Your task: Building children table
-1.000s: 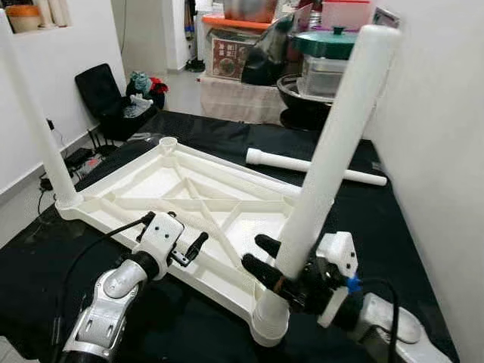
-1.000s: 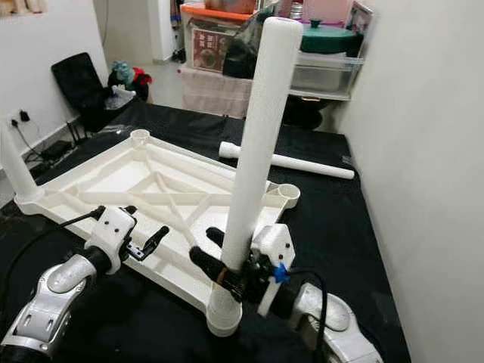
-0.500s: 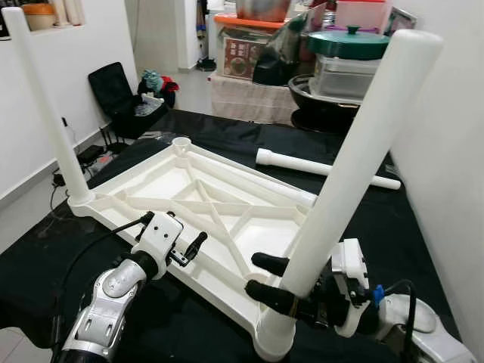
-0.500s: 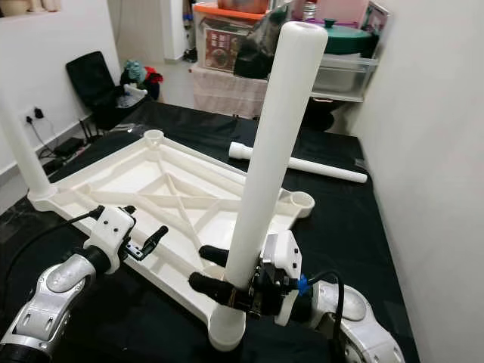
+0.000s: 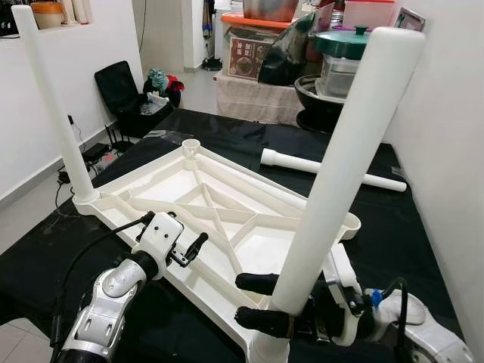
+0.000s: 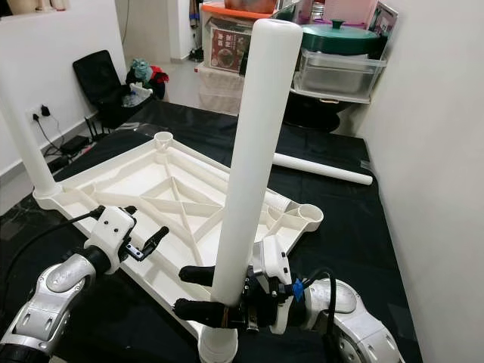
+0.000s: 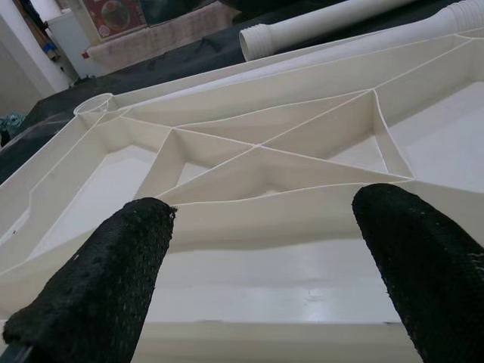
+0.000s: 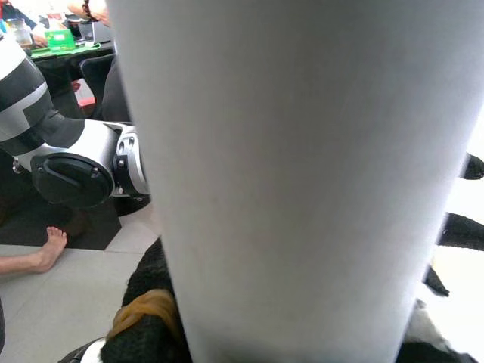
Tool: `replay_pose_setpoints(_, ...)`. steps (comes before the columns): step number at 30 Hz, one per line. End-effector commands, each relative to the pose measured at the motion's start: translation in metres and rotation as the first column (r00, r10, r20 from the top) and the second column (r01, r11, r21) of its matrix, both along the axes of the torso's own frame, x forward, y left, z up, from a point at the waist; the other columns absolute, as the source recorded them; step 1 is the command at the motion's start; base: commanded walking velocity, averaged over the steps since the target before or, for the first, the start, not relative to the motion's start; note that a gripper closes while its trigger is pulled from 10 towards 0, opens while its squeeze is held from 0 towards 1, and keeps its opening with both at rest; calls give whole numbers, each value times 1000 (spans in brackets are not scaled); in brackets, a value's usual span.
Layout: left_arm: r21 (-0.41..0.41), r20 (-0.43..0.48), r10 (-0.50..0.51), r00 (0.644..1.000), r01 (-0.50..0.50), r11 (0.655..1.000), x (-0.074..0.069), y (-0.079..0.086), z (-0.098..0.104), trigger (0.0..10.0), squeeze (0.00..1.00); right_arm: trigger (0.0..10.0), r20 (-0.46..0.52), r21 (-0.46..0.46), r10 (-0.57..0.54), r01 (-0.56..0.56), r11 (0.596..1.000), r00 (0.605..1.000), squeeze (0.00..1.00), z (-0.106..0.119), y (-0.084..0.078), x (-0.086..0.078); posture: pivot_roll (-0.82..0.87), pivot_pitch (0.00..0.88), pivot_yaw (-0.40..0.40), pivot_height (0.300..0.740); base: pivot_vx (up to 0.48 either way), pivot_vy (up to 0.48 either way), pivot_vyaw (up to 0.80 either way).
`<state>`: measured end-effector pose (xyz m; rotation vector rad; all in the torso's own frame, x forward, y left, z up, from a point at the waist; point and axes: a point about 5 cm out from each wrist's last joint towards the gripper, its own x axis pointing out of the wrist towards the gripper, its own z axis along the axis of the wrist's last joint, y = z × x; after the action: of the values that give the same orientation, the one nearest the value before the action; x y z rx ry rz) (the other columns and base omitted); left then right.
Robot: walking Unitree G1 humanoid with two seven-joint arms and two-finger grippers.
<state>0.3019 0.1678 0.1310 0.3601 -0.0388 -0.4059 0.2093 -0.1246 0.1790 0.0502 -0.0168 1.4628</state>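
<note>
Right gripper [image 6: 198, 293] clamps the white plastic tube leg [image 6: 253, 151] low, probably steadying it in the upturned cream tabletop's [image 5: 197, 208] corner socket, while left gripper [image 5: 198, 243] hovers open.

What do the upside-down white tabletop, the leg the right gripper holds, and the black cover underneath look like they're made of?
Tabletop: seemingly moulded plastic, off-white with a slight sheen; thin ribs cross its underside. Leg in the right gripper: smooth matte white tube, likely plastic. Black cover: probably cloth, dull and slightly wrinkled.

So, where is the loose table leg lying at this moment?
The loose table leg lies flat on the black cloth, beyond the far right edge of the upturned tabletop, near the wall.
</note>
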Motion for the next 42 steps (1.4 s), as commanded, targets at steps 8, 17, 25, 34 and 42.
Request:
replay_pose_setpoints(8,-6,-17,-13,1000,13,1000,-2,-1,-4,10000,0,10000,-45,-20,-58,57,998,997,0,-15,-7,-7,58,0,-73,740,0,0,0)
replay_pose_setpoints(17,-10,-18,-7,1000,7,1000,-1,0,-4,10000,0,10000,-15,-96,-443,440,893,896,0,-27,-16,25,55,0,-74,740,0,0,0)
replay_pose_setpoints(25,-11,-21,-3,1000,3,1000,-2,1,-5,10000,0,10000,-10,-136,-526,520,843,850,0,-34,-13,21,46,0,-68,740,0,0,0)
replay_pose_setpoints(34,-15,-19,-4,1000,4,1000,-1,-1,-5,10000,0,10000,-13,-240,-657,636,734,753,0,-48,-17,29,39,0,-69,740,0,0,0)
replay_pose_setpoints(42,-20,-21,4,1000,-4,1000,-2,-1,-6,10000,0,10000,42,-347,-866,820,455,498,0,-60,-36,50,41,0,-78,740,0,0,0)
